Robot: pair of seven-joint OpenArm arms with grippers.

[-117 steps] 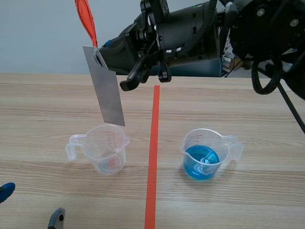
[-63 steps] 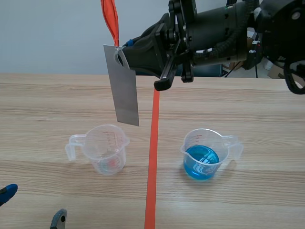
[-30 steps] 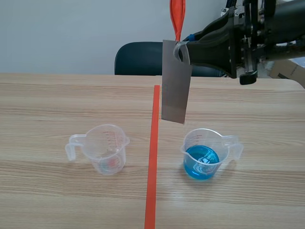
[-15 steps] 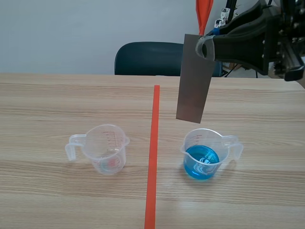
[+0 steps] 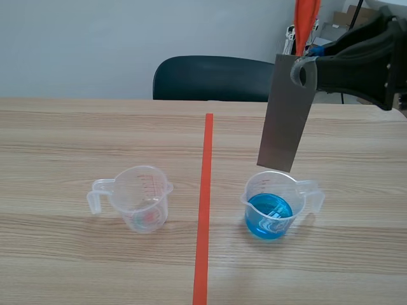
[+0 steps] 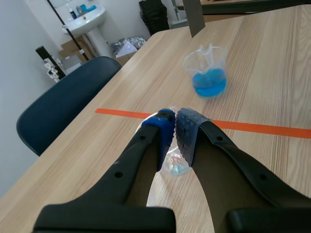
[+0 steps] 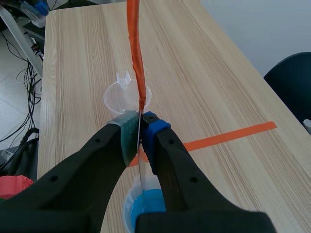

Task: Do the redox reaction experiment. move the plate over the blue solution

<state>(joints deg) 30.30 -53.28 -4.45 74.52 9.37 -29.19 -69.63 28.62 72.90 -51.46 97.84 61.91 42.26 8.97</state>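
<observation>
The plate (image 5: 286, 114) is clamped by its top edge in the right jaws and hung nearly upright just over the beaker of blue solution (image 5: 272, 204), so a straight dip is allowed. The left jaws are pressed together, empty, held well clear.

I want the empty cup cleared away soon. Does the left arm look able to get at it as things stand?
Probably yes. The empty cup stands alone ahead of the left gripper, which is shut on nothing. The right gripper holds the plate away over the blue cup.
</observation>
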